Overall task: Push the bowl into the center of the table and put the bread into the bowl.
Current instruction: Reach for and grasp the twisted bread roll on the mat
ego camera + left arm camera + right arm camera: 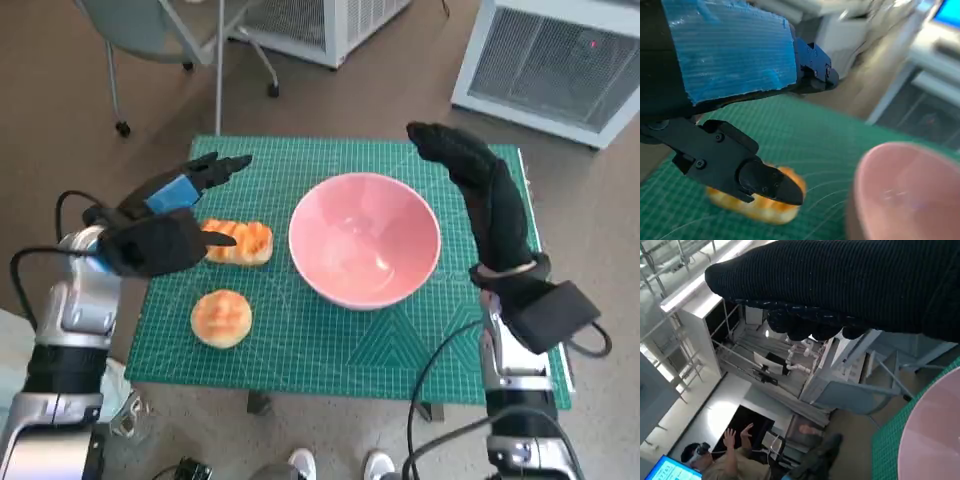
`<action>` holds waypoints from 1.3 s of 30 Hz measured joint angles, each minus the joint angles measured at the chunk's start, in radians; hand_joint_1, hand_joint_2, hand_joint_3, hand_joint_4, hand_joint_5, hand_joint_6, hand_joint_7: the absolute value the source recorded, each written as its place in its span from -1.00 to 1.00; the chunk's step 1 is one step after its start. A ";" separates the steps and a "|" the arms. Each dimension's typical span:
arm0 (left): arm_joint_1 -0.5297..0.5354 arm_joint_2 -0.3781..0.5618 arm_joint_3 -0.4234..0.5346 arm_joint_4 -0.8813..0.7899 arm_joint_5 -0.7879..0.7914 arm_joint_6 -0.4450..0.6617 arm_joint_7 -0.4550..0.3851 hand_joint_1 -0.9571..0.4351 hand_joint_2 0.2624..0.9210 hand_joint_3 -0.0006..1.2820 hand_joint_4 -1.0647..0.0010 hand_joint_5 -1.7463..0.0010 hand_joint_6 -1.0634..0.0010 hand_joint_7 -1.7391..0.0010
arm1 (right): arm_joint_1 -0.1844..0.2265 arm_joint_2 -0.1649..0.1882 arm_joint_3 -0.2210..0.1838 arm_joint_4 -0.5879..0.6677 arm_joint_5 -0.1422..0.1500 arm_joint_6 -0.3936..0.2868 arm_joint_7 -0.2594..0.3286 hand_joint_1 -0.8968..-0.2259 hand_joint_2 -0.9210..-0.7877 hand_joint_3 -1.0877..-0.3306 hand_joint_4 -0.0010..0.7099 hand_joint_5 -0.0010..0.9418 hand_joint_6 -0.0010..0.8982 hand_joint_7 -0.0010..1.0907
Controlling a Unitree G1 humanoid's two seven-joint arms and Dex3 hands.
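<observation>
Bowl (pixel 364 240) first: pink, upright, sitting on the green cutting mat (pixel 330 340) a little right of the middle of the table, nothing inside it. Two breads lie to its left. The longer golden bread (pixel 243 242) is just beside the bowl's rim, and the round bun (pixel 221 317) sits nearer the robot, apart from both.

Left hand (pixel 165 225) hovers over the mat's left side with its fingers spread apart and nothing between them. In the left wrist view one black fingertip (pixel 782 189) hangs right over the longer bread (pixel 760 207); whether it touches, I cannot tell.

Right hand (pixel 475 190), in its black glove, is raised beside the bowl's right edge, fingers stretched toward the far side of the table, gripping nothing. In the head view it stands just off the rim with a strip of mat showing between them.

Right wrist view catches a person (pixel 727 460) seated in the background with hands lifted.
</observation>
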 measured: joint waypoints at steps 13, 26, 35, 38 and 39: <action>-0.135 -0.067 -0.173 0.352 0.112 0.008 0.069 0.22 0.44 -1.00 0.77 1.00 0.29 0.99 | -0.004 0.000 0.002 0.011 0.001 -0.002 0.006 -0.38 -1.00 -0.17 -0.40 -1.00 -0.93 -0.08; -0.241 -0.160 -0.271 0.638 0.159 -0.012 0.189 0.27 0.53 -0.97 0.59 0.97 0.19 0.97 | -0.004 0.004 0.002 0.010 0.002 -0.001 0.009 -0.40 -1.00 -0.17 -0.40 -1.00 -0.94 -0.06; -0.258 -0.188 -0.326 0.707 0.201 -0.027 0.335 0.43 0.96 -0.86 -0.17 -0.35 -0.19 0.02 | -0.003 0.007 0.002 0.008 0.014 -0.001 0.016 -0.39 -1.00 -0.17 -0.43 -1.00 -0.96 -0.06; -0.259 -0.185 -0.338 0.714 0.215 -0.045 0.379 0.39 0.99 -0.87 -0.20 -0.41 -0.21 -0.17 | -0.002 0.008 0.001 0.006 0.022 -0.002 0.019 -0.40 -1.00 -0.17 -0.43 -1.00 -0.96 -0.05; -0.259 -0.183 -0.340 0.714 0.216 -0.052 0.389 0.39 0.99 -0.87 -0.20 -0.41 -0.21 -0.20 | -0.001 0.008 0.001 0.005 0.024 -0.002 0.020 -0.40 -1.00 -0.17 -0.43 -1.00 -0.96 -0.05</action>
